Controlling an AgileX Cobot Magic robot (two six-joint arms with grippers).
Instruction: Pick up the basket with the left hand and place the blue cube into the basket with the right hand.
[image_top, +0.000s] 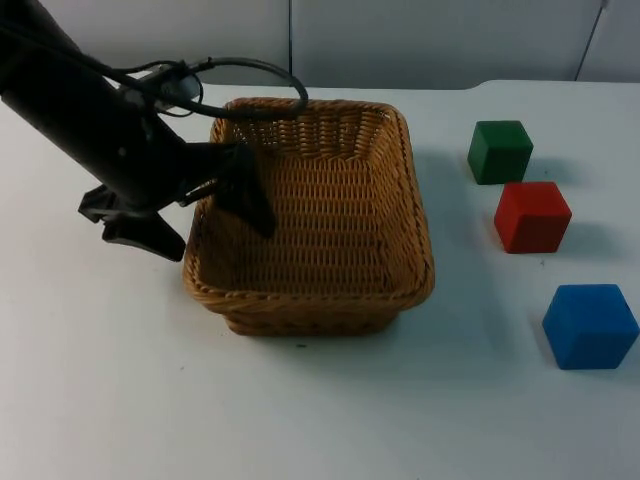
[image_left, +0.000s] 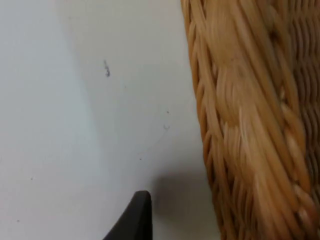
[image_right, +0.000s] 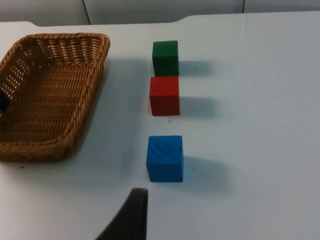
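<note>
Basket (image_top: 320, 225) rests on the white table (image_top: 100, 400); we log the left gripper (image_top: 205, 215) open astride its left rim, one finger inside, one outside. Blue cube (image_top: 590, 325) sits right of the basket, near the red cube (image_top: 532, 216) and green cube (image_top: 500, 151). Right gripper: open and empty.

A green cube (image_top: 500, 151) stands on the white table (image_top: 300, 420) toward the far right, and a red cube (image_top: 532, 216) sits just beside it on the near side, the two a little apart. Both rest flat and upright. A grey partition wall (image_top: 420, 40) closes the table's far edge.
</note>
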